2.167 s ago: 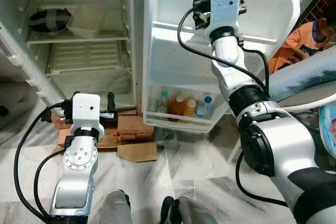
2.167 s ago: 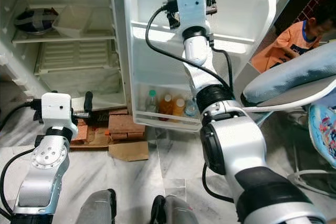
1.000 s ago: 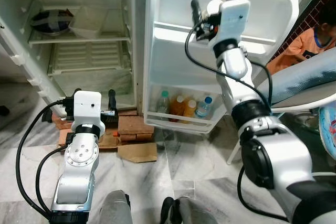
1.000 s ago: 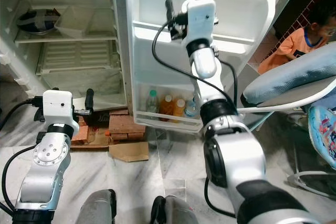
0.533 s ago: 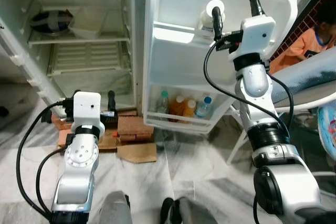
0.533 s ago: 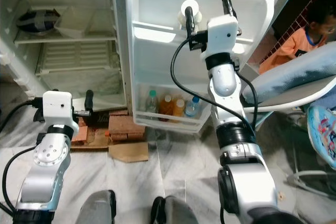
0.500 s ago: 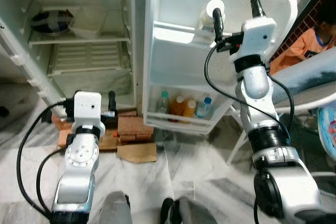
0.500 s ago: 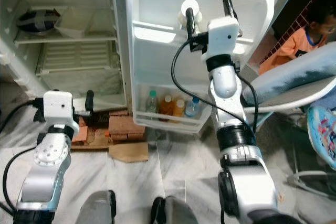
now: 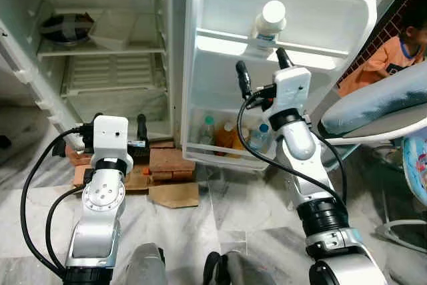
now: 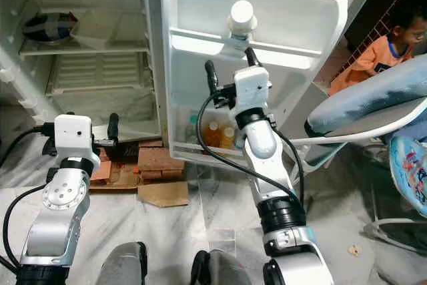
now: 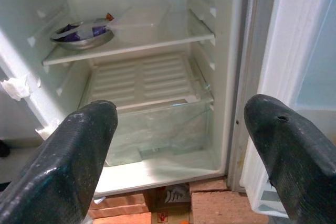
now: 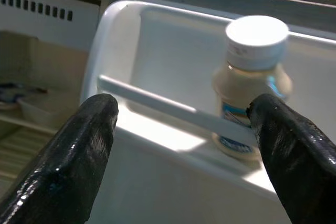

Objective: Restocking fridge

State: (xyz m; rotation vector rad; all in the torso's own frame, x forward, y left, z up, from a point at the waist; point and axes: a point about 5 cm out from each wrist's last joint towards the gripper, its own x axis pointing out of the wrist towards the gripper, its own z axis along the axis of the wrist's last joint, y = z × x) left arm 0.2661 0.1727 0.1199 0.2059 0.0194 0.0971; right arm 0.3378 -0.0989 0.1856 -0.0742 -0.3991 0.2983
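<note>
Right tool (image 9: pixel 260 75) empty, fingers apart, below upper door shelf (image 9: pixel 313 49). White-capped bottle (image 9: pixel 268 26) upright behind shelf rail. Left tool (image 9: pixel 117 125) fingers apart, low by open fridge (image 9: pixel 100 48). Advice: withdraw straight, avoid snagging rail.

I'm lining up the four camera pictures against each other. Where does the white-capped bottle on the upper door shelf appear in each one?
Left eye view: white-capped bottle near top centre, behind the shelf rail, above the right hand.
Right eye view: the bottle near top centre, behind the same rail.
Left wrist view: not in it; this one looks into the fridge body.
Right wrist view: the bottle right of centre, behind the rail.
Shared landmark: the rail.
</note>
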